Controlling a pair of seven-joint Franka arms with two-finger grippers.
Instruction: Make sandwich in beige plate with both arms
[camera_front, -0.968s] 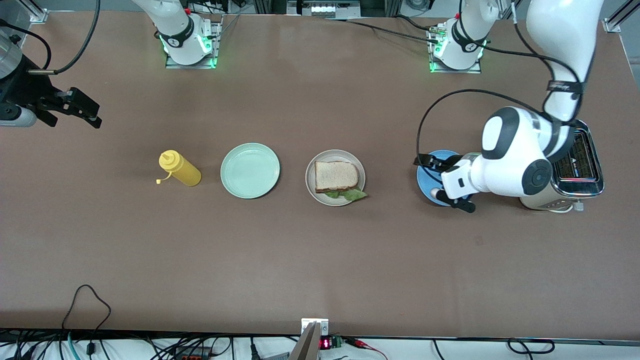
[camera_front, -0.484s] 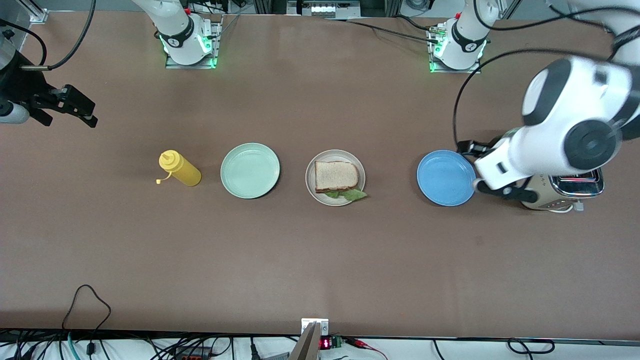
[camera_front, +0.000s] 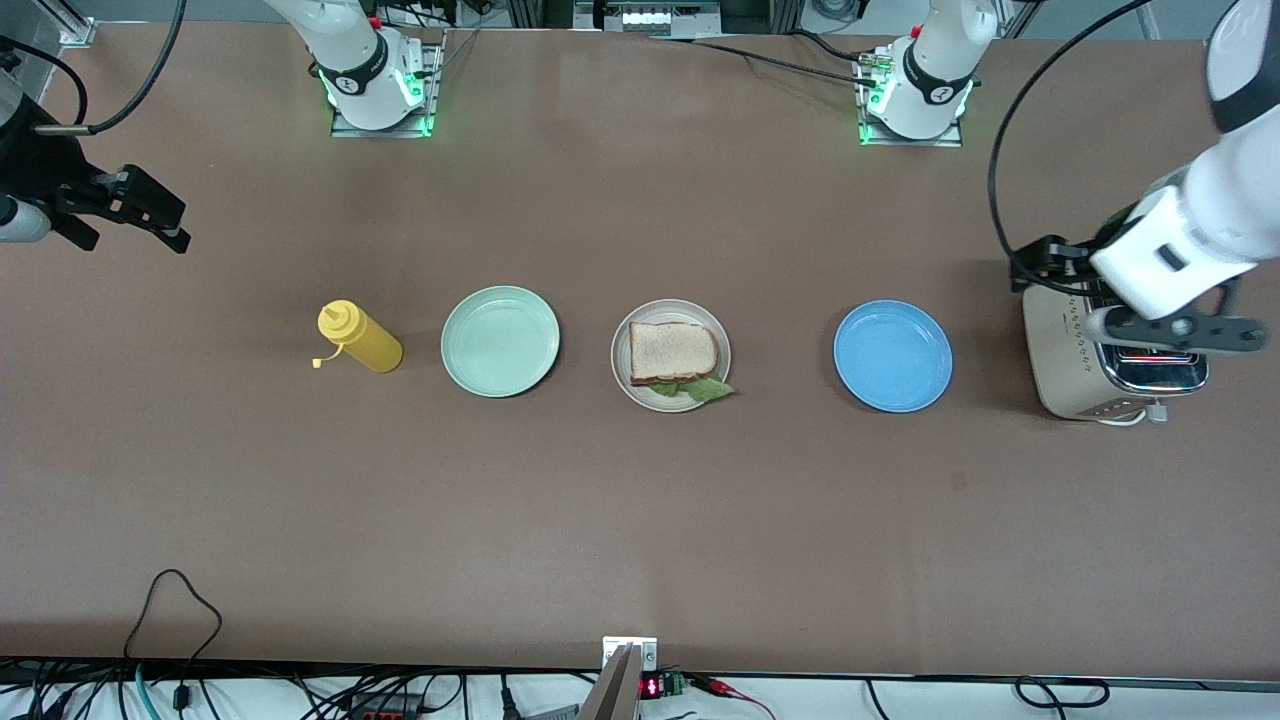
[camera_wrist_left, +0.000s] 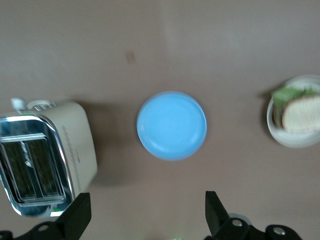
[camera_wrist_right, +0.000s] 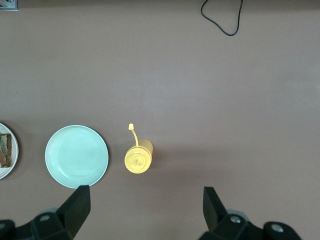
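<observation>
The sandwich (camera_front: 673, 352) sits assembled on the beige plate (camera_front: 622, 372), just right of centre in the front view: a slice of bread on top, with a green lettuce leaf (camera_front: 706, 389) poking out at its lower edge and over the plate's rim. In the left wrist view the same plate (camera_wrist_left: 280, 140) shows at the right edge of the frame, cut off by the border.

In a row with it lie a mint-green plate (camera_front: 500, 341) and a yellow squeeze bottle (camera_front: 359, 337) in the left half of the front view, and a blue plate (camera_front: 893, 356) and a toaster (camera_front: 1062, 365) in the right half. All are apart from one another.

The left gripper (camera_front: 1125, 298) is in the air at the middle right of the front view, over the toaster. Its fingers (camera_wrist_left: 77, 217) stand wide apart at the bottom of the left wrist view and hold nothing.

The right gripper (camera_front: 137, 212) is at the upper left edge of the front view, over bare table (camera_front: 640, 520), well apart from the bottle. Its fingers (camera_wrist_right: 75, 207) are likewise spread wide and empty, framing the bottle (camera_wrist_right: 138, 157) and the mint-green plate (camera_wrist_right: 76, 156) in the right wrist view.
</observation>
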